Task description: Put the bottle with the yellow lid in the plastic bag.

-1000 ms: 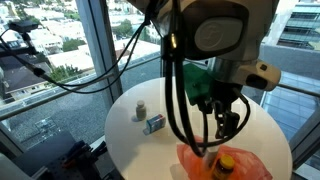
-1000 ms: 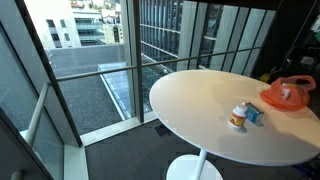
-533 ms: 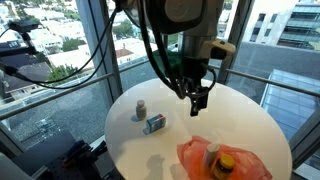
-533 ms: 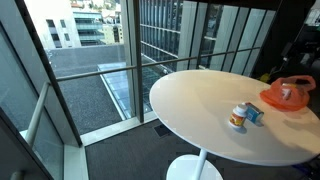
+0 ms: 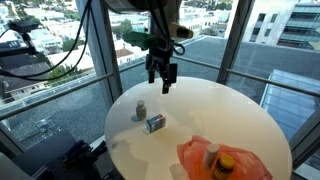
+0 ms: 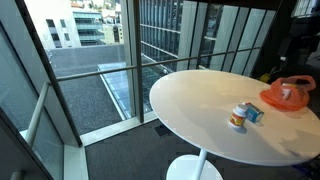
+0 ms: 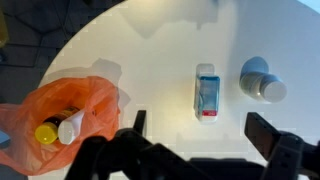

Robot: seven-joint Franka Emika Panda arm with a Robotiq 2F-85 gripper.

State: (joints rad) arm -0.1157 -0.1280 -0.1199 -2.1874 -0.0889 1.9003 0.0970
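Note:
The bottle with the yellow lid (image 5: 226, 165) lies inside the orange plastic bag (image 5: 195, 153) on the round white table (image 5: 225, 110), next to a white-capped bottle (image 5: 211, 154). In the wrist view the yellow lid (image 7: 46, 133) and the bag (image 7: 85, 96) show at the left. The bag also shows in an exterior view (image 6: 275, 99). My gripper (image 5: 162, 80) is open and empty, raised high above the table near the small box, well away from the bag. In the wrist view its fingers (image 7: 203, 133) are spread wide.
A small blue and white box (image 5: 154, 123) and a small white-lidded jar (image 5: 140, 109) stand on the table; both show in the wrist view, box (image 7: 206, 90) and jar (image 7: 262, 79). Glass windows and railings surround the table. Cables hang at the left.
My gripper has risen from just above the bag and swung away toward the small box, empty. The bottle with the yellow lid stays in the bag.

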